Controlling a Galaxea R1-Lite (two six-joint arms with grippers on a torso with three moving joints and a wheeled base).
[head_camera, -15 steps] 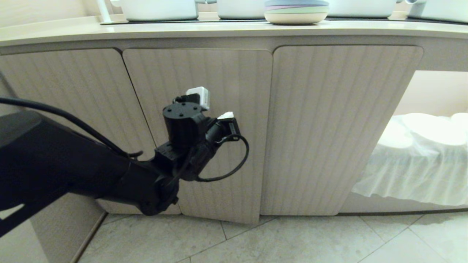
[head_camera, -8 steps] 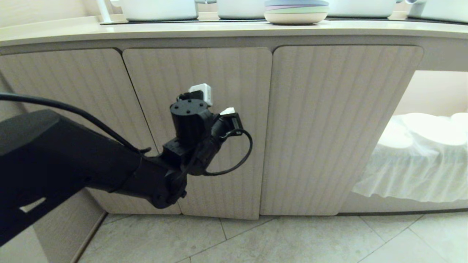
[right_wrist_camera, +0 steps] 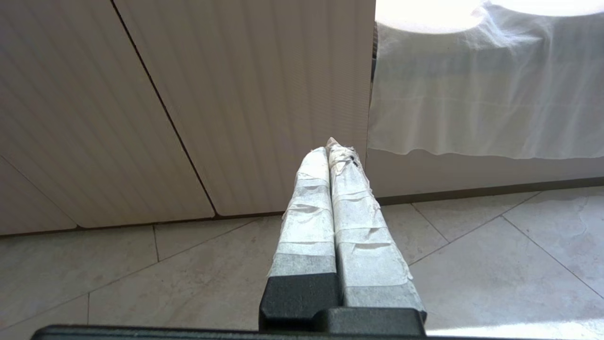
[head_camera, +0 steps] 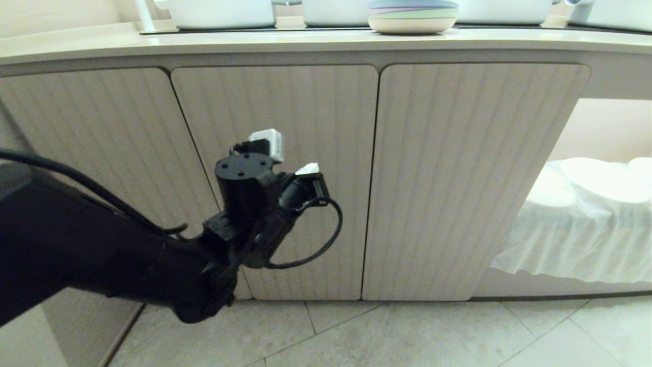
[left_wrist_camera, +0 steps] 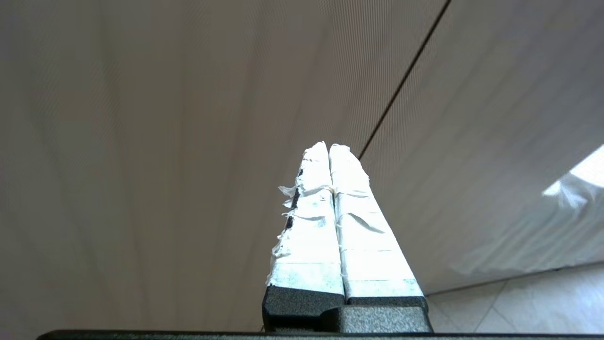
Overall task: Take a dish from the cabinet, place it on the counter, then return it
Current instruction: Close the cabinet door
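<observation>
The cabinet (head_camera: 305, 112) has its fluted beige doors all closed and flush. The dish is hidden. My left gripper (head_camera: 311, 169) is shut and empty, its taped fingertips pointing at the middle door near the seam (left_wrist_camera: 401, 85) with the door to its right. In the left wrist view the left gripper (left_wrist_camera: 329, 145) has both pads pressed together with nothing between them. The counter (head_camera: 204, 43) runs along the top above the doors. My right gripper (right_wrist_camera: 330, 146) is shut and empty, held low over the floor tiles and facing the cabinet's right door (right_wrist_camera: 264, 94).
A blue-topped stack of pastel plates (head_camera: 412, 18) and white pots (head_camera: 224, 12) stand on the counter. At the right a doorless recess holds plates under a white cloth (head_camera: 586, 224). Pale floor tiles (head_camera: 407, 336) lie in front of the cabinet.
The middle door's lower edge stood out from the row a second ago and now sits flush. My left arm shifted only slightly and stayed at about the same height.
</observation>
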